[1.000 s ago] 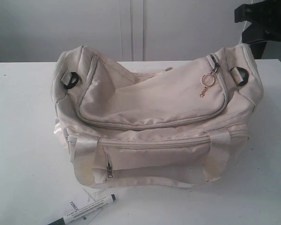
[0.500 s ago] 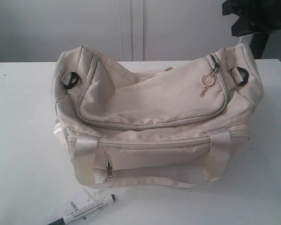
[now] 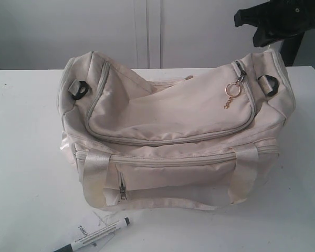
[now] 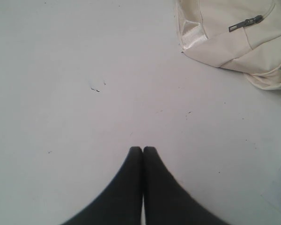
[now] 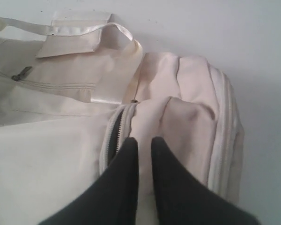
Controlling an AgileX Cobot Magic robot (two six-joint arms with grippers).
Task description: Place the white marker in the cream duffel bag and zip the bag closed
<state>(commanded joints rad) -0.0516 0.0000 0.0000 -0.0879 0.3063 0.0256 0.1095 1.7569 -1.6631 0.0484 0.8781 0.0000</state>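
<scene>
Found the cream duffel bag [image 3: 173, 131] filling the middle of the frame on the white surface [image 3: 26, 157], with broad bare room to its left, a narrower strip to its right and only a thin band in front along the lower edge. Saw the white marker [image 3: 97, 234] in that band at lower left, lying slantwise across a white paper tag [image 3: 82, 230], near the bag's front but apart from it, black cap toward the bag, dark end cut off by the bottom edge of the frame. Noted a gold keychain [image 3: 231, 97] hanging at the right end of the curved top flap. Caught the right arm [image 3: 275, 21] as a dark shape in the upper right corner, above the bag's right end. In the right wrist view, found the right pincer [image 5: 144, 140] angled down over that end of the bag, beside the flap zipper [image 5: 113, 136] with its short dark gap, parted by only a narrow slit and gripping nothing; could not tell whether touching the cloth. In the left wrist view, found the left pincer [image 4: 143, 149] pressed fully together, empty, over bare surface, well apart from a corner of the bag.
</scene>
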